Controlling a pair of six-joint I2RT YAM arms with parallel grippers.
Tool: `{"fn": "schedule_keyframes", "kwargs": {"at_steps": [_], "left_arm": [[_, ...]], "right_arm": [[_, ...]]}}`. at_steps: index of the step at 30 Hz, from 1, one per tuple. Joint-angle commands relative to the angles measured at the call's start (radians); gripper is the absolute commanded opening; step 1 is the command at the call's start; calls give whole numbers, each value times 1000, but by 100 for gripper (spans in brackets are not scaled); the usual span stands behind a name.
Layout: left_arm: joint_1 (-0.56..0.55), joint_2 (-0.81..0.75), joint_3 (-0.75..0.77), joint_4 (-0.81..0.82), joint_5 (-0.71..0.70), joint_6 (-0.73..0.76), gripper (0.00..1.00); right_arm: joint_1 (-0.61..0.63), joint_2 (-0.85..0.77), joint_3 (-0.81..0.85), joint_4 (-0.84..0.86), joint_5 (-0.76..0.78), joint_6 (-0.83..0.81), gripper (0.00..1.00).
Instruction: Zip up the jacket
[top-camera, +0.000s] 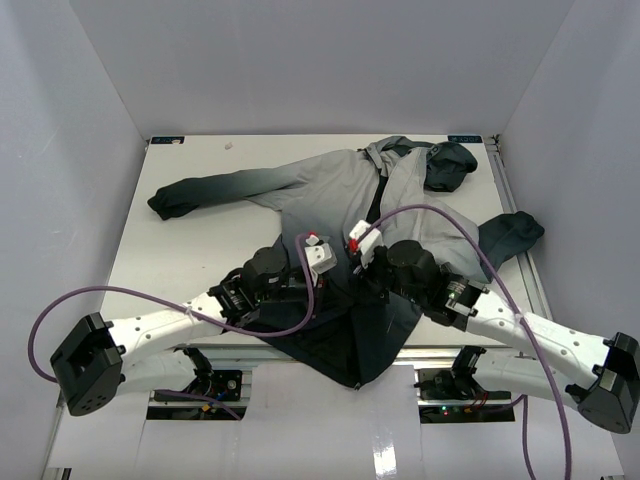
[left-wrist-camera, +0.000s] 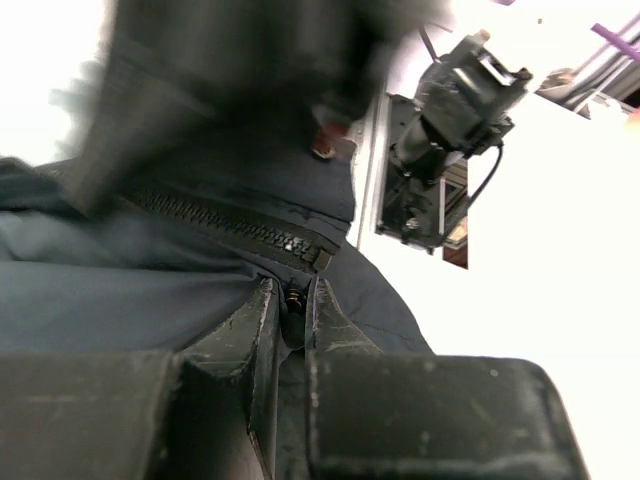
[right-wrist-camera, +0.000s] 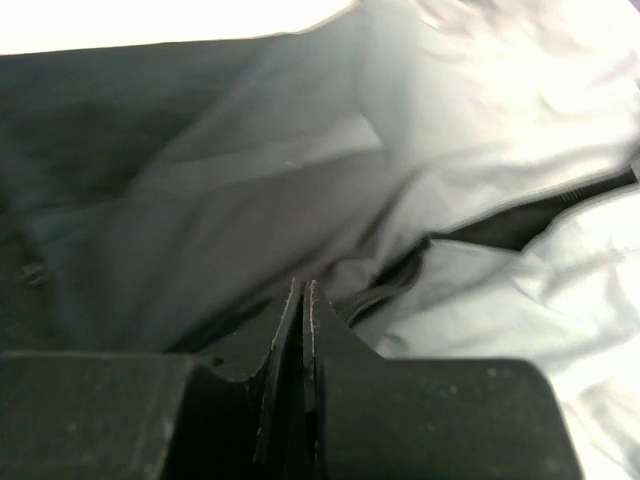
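Barely started on grey-to-charcoal hooded fabric jacket, gaping up front.
Pinching black zipper end with left gripper; squeezing right gripper closed, contents can't tell.

Obs: jacket spread flat on bench, hood far R, one sleeve out L, dk hem over near edge. My L pincer and R pincer sit close together at front opening. Jaw state n/v from above.
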Motion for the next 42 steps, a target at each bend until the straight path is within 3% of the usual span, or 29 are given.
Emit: {"fn": "schedule_keyframes", "kwargs": {"at_steps": [1, 12, 21, 25, 36, 42], "left_arm": [[-51, -113, -6, -5, 162, -37, 0], [-54, -289, -84, -147, -113, -92, 0], [-54, -576, -97, -393, -579, -190, 0], [-54, -673, -116, -459, -680, -235, 0], [-55, -859, -79, -595, -923, -311, 0], [-55, -934, -111, -643, -1082, -369, 0]], "right_arm": [[-171, 64, 79, -8, -28, 40, 8], [-366, 324, 245, -1, -133, 94, 8], [-525, 477, 323, 102, -114, 110, 8], [-591, 562, 402, 183, -143, 119, 8], [-745, 968, 841, 204, -140, 104, 8], [-859, 1109, 1048, 219, -135, 155, 8]]}}
